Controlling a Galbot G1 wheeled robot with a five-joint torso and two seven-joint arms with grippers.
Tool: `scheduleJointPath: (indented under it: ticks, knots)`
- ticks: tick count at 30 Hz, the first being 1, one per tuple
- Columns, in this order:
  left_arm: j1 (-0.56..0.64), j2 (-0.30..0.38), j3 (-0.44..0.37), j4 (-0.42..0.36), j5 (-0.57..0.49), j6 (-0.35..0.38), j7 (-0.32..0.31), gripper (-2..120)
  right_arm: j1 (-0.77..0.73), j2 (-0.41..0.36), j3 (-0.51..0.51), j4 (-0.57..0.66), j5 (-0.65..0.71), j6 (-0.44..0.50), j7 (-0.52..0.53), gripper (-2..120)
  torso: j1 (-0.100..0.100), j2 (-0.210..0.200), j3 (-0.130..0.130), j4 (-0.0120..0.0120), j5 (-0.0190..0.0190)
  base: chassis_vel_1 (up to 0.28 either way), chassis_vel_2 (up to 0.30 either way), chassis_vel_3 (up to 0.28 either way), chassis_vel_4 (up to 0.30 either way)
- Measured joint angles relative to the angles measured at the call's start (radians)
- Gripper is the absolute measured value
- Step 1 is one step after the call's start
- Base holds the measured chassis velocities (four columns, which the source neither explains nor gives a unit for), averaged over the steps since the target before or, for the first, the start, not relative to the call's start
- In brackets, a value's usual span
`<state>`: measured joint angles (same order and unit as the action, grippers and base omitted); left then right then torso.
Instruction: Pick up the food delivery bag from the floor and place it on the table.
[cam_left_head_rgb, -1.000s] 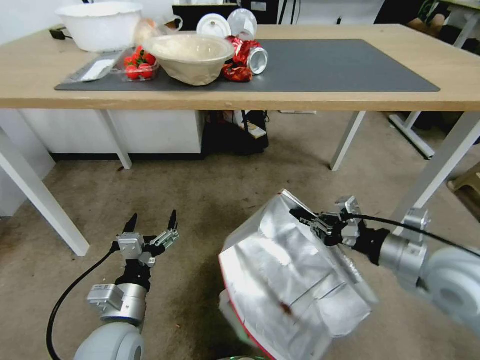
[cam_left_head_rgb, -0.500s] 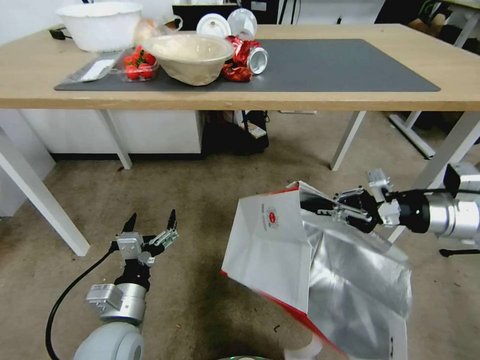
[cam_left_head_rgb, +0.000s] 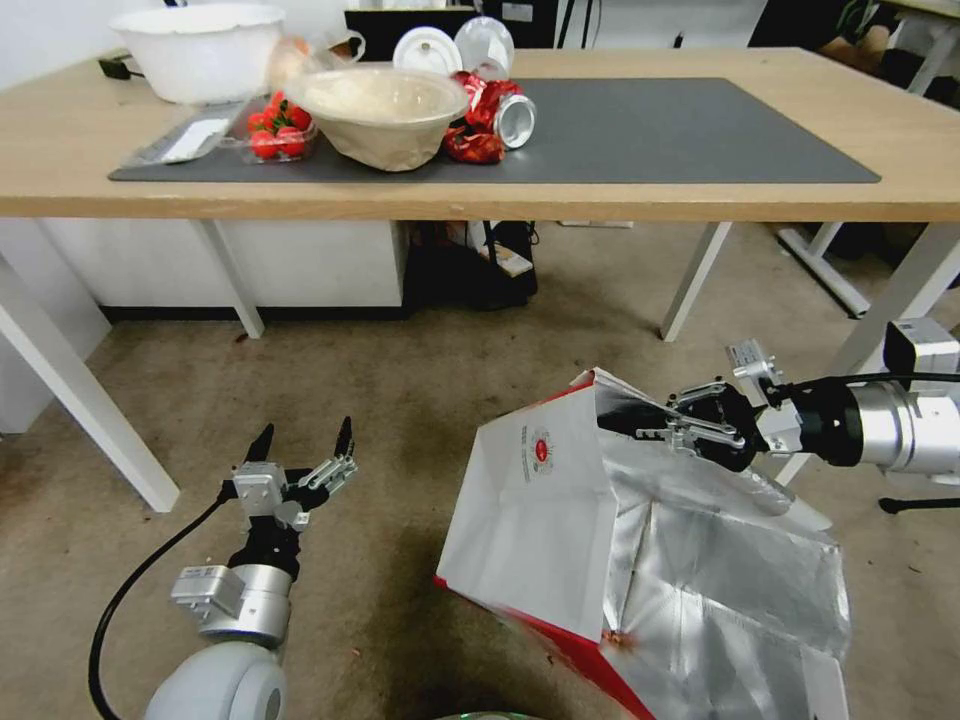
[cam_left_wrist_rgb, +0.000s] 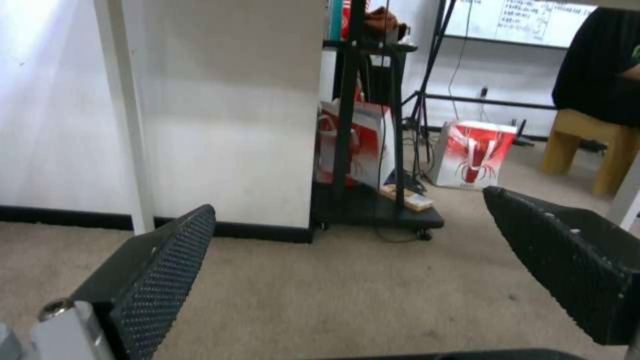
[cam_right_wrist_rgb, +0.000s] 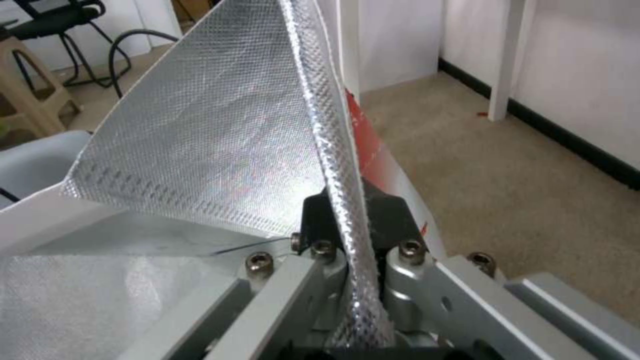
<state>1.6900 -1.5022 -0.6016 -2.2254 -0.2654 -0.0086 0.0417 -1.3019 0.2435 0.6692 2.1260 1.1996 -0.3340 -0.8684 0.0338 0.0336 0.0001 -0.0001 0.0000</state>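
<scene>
While idle low over the floor, left gripper: jaws spread apart, holding nothing. Food delivery bag: in front of the table, tilted, logo face leftward, foil-lined mouth gaping rightward. Right gripper: jaws clamped on its upper rim.

arms: silver-grey | fingers: black, dimpled pads | cables: black | screws: silver

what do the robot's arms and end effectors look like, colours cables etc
Both arms are pale grey with silver metal wrist collars. The left end effector has black pointed fingers with dimpled pads and a black cable looping back. The right end effector is black and silver, with a black cable.
</scene>
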Motion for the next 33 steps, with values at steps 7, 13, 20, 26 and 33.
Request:
scheduleJointPath:
  ticks: [7,13,20,26,33]
  knots:
    - [0.001,0.001,-0.004,0.000,-0.002,-0.005,0.003,100,-0.005,0.002,-0.002,0.006,-0.003,-0.005,0.001,0,0.002,0.023,0.019,-0.0001,0.0000,0.000,0.000,0.000,0.000]
    - [0.001,0.002,-0.004,-0.001,-0.002,-0.005,0.003,100,-0.005,0.002,-0.003,0.009,-0.003,-0.008,0.004,0,0.002,0.042,0.038,0.0000,0.0000,0.000,0.000,0.000,0.000]
    - [0.001,0.002,-0.005,-0.003,-0.002,-0.003,0.002,100,-0.004,-0.007,-0.010,0.006,-0.001,-0.010,0.000,0,0.005,0.077,0.070,0.0000,0.0000,0.000,0.000,0.000,0.000]
    - [0.001,0.002,-0.006,-0.006,-0.002,-0.003,0.001,100,-0.004,-0.018,-0.012,0.005,0.000,-0.010,-0.012,0,0.007,0.097,0.088,0.0000,0.0000,0.000,0.000,0.000,0.000]
    - [0.001,0.002,-0.007,-0.012,-0.002,0.000,0.001,100,-0.005,-0.025,-0.012,0.009,0.001,-0.010,-0.014,0,0.015,0.132,0.117,0.0000,0.0000,0.000,0.000,0.000,0.000]
